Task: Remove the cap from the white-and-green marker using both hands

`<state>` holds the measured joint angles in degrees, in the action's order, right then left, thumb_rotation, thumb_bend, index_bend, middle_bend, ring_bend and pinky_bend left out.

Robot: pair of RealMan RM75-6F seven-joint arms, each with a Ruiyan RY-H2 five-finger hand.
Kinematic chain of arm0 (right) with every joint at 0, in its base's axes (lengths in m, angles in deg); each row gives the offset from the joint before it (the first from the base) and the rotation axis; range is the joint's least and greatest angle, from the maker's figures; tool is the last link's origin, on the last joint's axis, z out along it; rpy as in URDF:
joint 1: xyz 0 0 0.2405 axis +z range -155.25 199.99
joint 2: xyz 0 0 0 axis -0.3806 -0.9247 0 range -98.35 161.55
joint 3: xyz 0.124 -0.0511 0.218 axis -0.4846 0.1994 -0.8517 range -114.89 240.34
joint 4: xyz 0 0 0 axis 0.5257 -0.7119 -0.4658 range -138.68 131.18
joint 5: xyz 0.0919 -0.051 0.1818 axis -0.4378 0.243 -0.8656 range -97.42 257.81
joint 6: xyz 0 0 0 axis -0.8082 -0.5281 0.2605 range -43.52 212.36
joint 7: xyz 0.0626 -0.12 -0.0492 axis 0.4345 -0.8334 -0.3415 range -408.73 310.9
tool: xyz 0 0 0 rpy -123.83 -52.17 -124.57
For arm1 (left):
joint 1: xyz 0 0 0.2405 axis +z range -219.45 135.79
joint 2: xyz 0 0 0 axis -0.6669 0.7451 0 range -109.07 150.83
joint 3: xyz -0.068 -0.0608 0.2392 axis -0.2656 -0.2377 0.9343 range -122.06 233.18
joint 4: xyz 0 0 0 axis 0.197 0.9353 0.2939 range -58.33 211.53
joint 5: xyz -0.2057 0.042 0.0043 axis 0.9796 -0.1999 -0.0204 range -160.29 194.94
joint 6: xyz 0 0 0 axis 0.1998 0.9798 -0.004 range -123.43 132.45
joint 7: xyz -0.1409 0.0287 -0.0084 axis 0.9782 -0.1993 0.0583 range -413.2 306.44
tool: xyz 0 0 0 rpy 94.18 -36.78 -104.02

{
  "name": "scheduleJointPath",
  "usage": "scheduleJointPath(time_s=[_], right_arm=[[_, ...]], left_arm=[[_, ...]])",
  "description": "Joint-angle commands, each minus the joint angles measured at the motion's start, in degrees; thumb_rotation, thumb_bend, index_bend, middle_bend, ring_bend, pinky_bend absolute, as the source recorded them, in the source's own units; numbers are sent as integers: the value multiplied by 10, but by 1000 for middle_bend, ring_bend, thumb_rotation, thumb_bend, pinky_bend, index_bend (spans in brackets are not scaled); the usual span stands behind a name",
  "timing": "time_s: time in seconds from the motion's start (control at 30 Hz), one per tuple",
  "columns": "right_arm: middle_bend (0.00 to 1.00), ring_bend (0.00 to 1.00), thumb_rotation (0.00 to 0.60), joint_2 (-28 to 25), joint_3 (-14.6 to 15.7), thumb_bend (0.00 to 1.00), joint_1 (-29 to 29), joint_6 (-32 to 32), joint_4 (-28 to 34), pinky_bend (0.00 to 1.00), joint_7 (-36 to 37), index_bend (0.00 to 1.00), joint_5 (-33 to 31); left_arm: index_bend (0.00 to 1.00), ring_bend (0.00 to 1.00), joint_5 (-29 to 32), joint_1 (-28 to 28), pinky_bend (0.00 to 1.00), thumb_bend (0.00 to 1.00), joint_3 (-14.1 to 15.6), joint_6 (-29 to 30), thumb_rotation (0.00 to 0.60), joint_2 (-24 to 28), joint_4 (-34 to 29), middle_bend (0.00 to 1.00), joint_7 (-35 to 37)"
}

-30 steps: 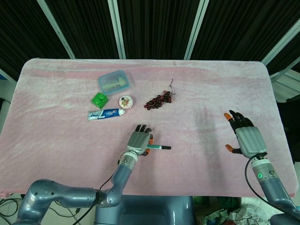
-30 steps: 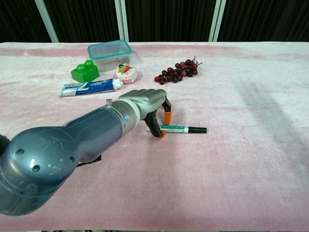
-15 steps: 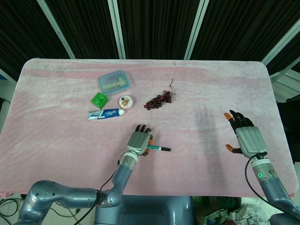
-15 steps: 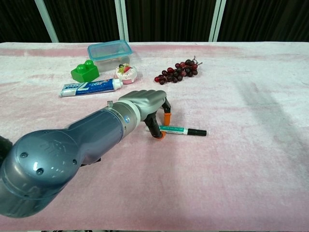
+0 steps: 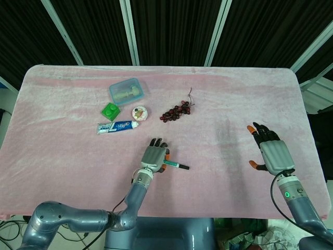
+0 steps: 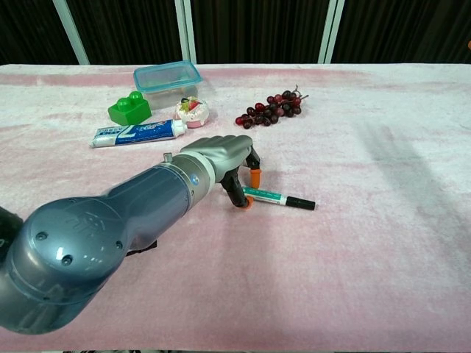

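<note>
The white-and-green marker [image 6: 280, 197] lies on the pink cloth at the table's centre front, its black cap [image 6: 302, 202] pointing right. My left hand [image 6: 219, 155] arches over the marker's left end, thumb and fingers closed around it, and only that end is hidden under the hand. From the head view the marker [image 5: 178, 165] sticks out to the right of the left hand [image 5: 155, 156]. My right hand [image 5: 272, 153] hovers far to the right with fingers spread, holding nothing, well away from the marker. It does not show in the chest view.
Behind the marker at the left sit a toothpaste tube [image 6: 136, 133], a green block [image 6: 129, 109], a lidded blue container [image 6: 167, 76] and a small round cup [image 6: 193, 112]. Dark grapes [image 6: 271, 107] lie behind the centre.
The marker has swung slightly, its capped end dropping toward the table's front, with my left hand on its other end. The right hand has edged a little left.
</note>
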<state>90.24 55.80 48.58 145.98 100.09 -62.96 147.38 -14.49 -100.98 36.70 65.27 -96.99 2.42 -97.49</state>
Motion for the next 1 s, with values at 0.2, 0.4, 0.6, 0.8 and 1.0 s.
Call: scheduleJointPath(time_s=[0.2,0.4,0.6,0.8,1.0], right_arm=[[0,17,600,4,-20,118,8,3,24,150,31,63,2],[0,16,600,0,-49,118,29,-28,55,150,81,106,-27],[0,16,600,4,-89,117,82,-111,65,150,131,161,-119],[0,16,600,48,-97,119,121,-137,44,150,137,211,-161],[0,16,600,107,-84,119,146,-119,12,150,104,248,-189]], left_arm=[[645,0,-8,13,0,479,-33,8,600,8,9,238,40],[663,0,-12,15,0,491,-61,2,600,17,11,259,70],[675,0,-9,6,0,505,-81,5,600,34,-9,264,69],[684,0,8,-5,0,506,-95,4,600,39,-13,273,62],[685,0,26,-16,0,506,-99,5,600,37,-3,273,54]])
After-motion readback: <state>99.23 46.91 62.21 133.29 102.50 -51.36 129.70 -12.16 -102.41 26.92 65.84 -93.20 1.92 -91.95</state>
